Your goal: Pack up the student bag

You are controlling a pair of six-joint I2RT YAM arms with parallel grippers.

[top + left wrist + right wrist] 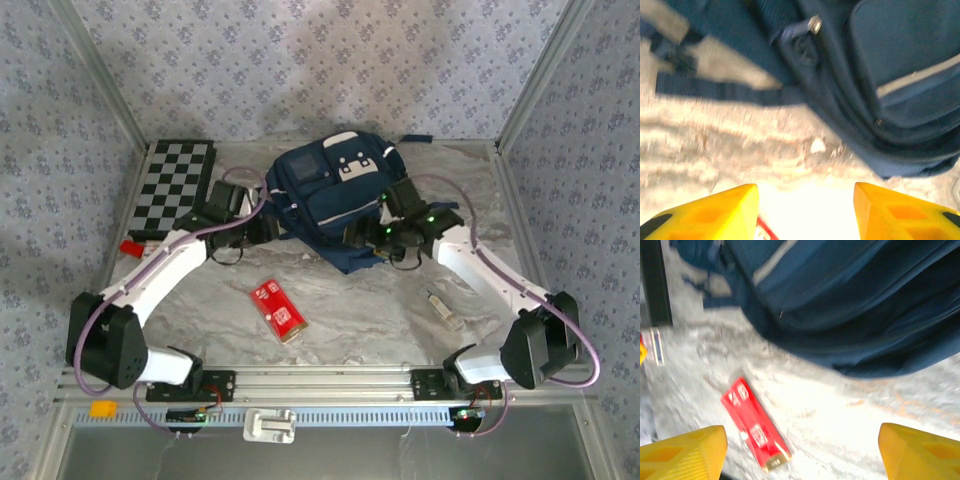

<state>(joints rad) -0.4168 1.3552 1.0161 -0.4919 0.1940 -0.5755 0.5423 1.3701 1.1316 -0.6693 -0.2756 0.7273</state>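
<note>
The student bag [330,200] sits far-centre on the counter [380,320], left claw [805,187] and right claw [802,429] both spread empty beside it, red packet [278,308] lying out near-centre, so packing looks barely begun.

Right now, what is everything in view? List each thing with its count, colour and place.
student bag: one, navy blue with white patches, back centre of the table.
checkerboard: one, black and white, back left, beside the bag.
red packet: one, red, lying flat in front of the bag.
small red item: one, red, left edge; too small to identify.
small pale item: one, pale, front right near the right arm; too small to identify.
table: one, grey marbled.
left gripper: one, yellow fingers, open and empty, at the bag's left side.
right gripper: one, yellow fingers, open and empty, at the bag's right side.
</note>
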